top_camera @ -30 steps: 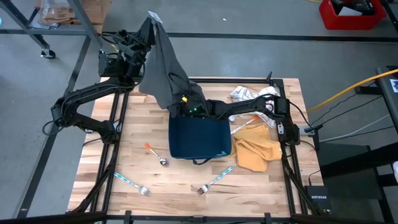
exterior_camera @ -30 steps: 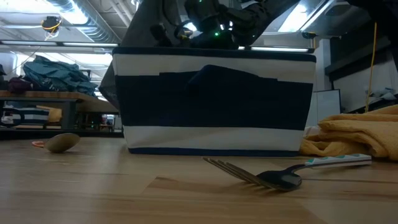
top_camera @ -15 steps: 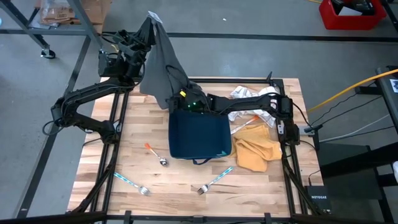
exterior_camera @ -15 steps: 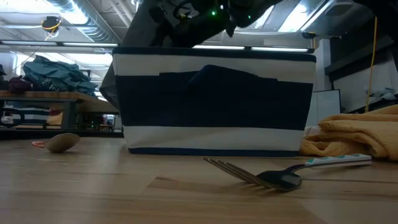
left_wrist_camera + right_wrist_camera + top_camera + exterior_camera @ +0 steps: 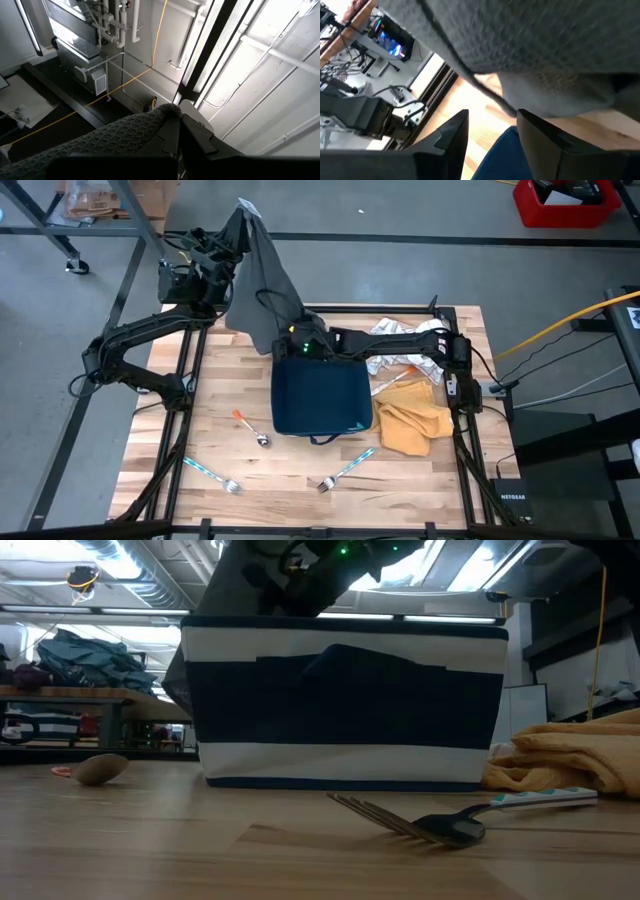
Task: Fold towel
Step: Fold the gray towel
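A dark grey towel (image 5: 262, 280) hangs from my left gripper (image 5: 243, 208), which is raised high over the table's far left corner and shut on the towel's top. The towel's lower end (image 5: 530, 75) comes down behind the far rim of a navy and white basket (image 5: 320, 405). My right gripper (image 5: 286, 345) is open just in front of that lower end, above the basket's far left corner. Its fingers (image 5: 451, 136) stand apart, and the towel, wood and the basket show between them. My left gripper pinches the towel's top corner (image 5: 165, 112) between its two shut fingers, which slant upward. The towel hangs below them, spread into a long drape, and its lower end reaches down behind the basket.
A yellow cloth (image 5: 412, 425) lies right of the basket and a white patterned cloth (image 5: 400, 332) at the far right. An orange-handled spoon (image 5: 255, 432) and two forks (image 5: 215, 477) (image 5: 345, 470) lie on the near half of the wooden table.
My right gripper has risen from the basket's far rim toward the towel's hanging lower end, tipping its fingers upward and rolling a little. The towel and my left gripper have kept still.
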